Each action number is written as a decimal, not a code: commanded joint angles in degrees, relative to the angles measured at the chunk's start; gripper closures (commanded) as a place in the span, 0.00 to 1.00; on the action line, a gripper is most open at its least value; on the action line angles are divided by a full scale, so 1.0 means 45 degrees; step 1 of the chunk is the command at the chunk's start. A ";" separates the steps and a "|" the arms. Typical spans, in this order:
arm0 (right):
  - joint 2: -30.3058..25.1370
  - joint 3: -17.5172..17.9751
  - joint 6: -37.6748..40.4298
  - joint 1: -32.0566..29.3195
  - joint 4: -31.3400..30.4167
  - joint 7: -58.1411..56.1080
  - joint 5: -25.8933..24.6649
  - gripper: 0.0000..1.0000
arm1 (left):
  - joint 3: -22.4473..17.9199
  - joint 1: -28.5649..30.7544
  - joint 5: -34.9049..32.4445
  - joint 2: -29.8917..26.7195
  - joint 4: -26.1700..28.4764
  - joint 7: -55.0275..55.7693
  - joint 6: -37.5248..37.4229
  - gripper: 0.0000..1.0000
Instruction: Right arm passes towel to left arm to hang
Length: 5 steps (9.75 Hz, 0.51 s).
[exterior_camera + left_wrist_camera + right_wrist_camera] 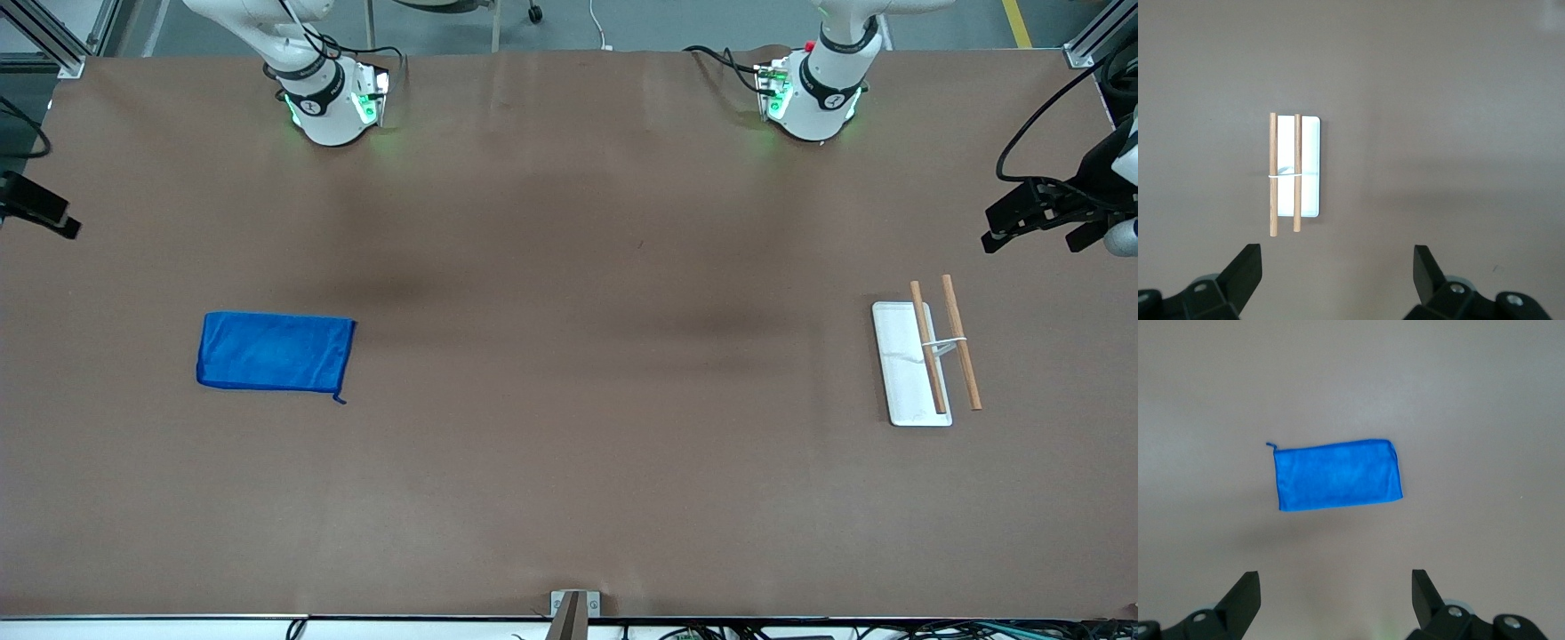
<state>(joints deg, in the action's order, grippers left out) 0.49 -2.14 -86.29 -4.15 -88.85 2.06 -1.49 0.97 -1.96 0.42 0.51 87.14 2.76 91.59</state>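
Note:
The blue towel [274, 352] lies flat on the brown table toward the right arm's end, with a short thread at one corner. It also shows in the right wrist view [1337, 475]. My right gripper [1336, 587] is open and empty, high over the table beside the towel. My left gripper [1337, 267] is open and empty, high over the table beside a rack [1295, 173]. The rack [925, 360] is a white base with two wooden rods on a wire stand, toward the left arm's end.
Both arm bases [329, 102] [813, 93] stand at the table edge farthest from the front camera. A black device shows at each side edge of the front view [36, 213] [1036, 213]. A small metal bracket [573, 609] sits at the nearest edge.

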 commanded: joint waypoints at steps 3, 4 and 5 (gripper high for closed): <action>-0.0167 0.0065 -0.4952 0.0062 -0.5574 -0.0067 -0.0449 0.00 | 0.0097 0.0102 -0.0172 0.0102 0.0323 -0.0125 0.0115 0.00; -0.0089 0.0065 -0.6416 0.0043 -0.6747 -0.0086 -0.0683 0.00 | 0.0097 0.0083 -0.0153 0.0160 0.0245 -0.0008 0.0115 0.00; 0.0066 0.0065 -0.8036 0.0042 -0.7996 -0.0086 -0.0820 0.00 | 0.0077 0.0102 -0.0153 0.0180 0.0225 -0.0104 0.0115 0.00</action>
<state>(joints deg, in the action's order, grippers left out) 2.65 -2.02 -115.56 -3.99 -117.03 1.94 -3.87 0.98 -1.92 0.42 0.52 87.18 2.75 91.64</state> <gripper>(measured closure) 0.000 0.000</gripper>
